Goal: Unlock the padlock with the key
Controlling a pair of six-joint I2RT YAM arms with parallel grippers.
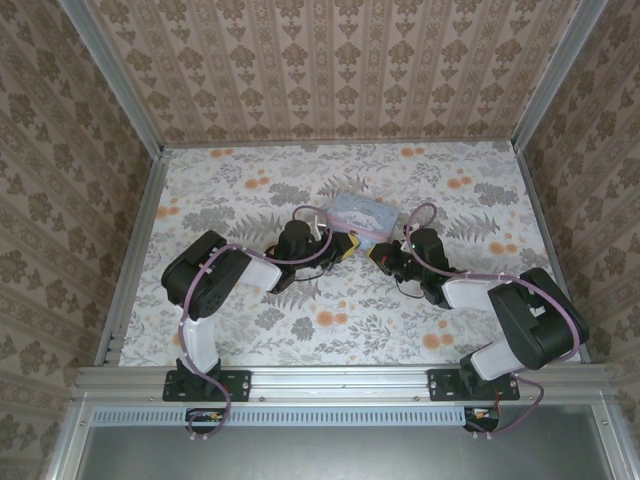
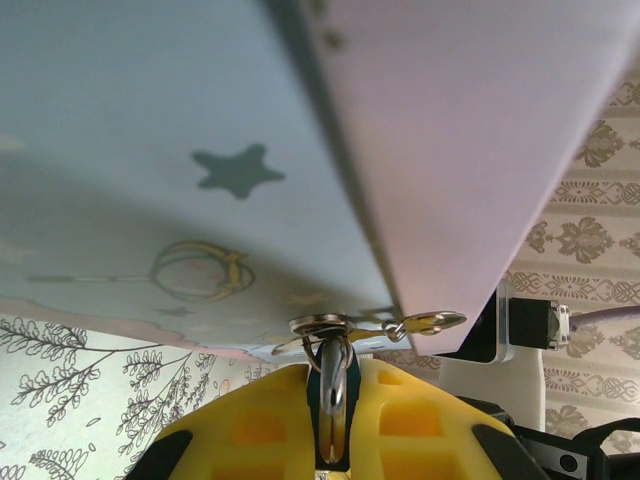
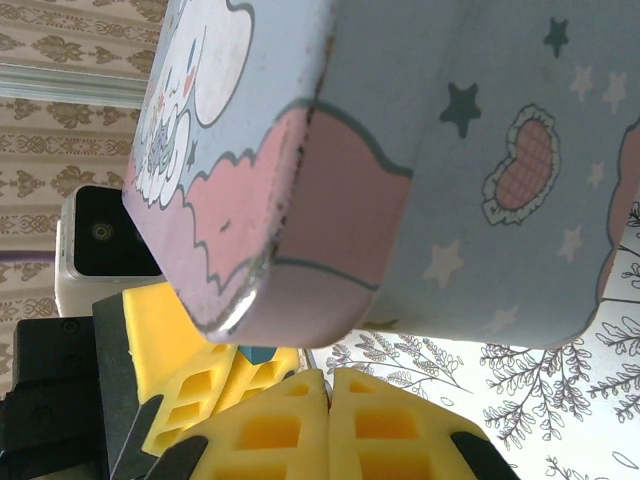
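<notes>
Two arms fold inward, wrists low. L gripper (image 1: pixel 347 246) pinches padlock (image 2: pixel 334 405), tin (image 1: pixel 362 212) just beyond it. R gripper (image 3: pixel 328 390) alongside, fingers pressed together.

Left arm (image 1: pixel 215 278) and right arm (image 1: pixel 470 295): black joint housings (image 1: pixel 535 320), white link covers (image 1: pixel 200 345), a lilac cable (image 1: pixel 185 310) looped along each, black base plates (image 1: pixel 207 384). Left gripper (image 2: pixel 335 385) and right gripper (image 3: pixel 328 385): jaws faced with yellow waffle-moulded pads (image 2: pixel 255 425) on black carriers (image 2: pixel 500 450).

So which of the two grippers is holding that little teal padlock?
The left gripper: the padlock sits between its yellow fingers, while the right gripper has fingers pressed together, nothing seen between.
</notes>
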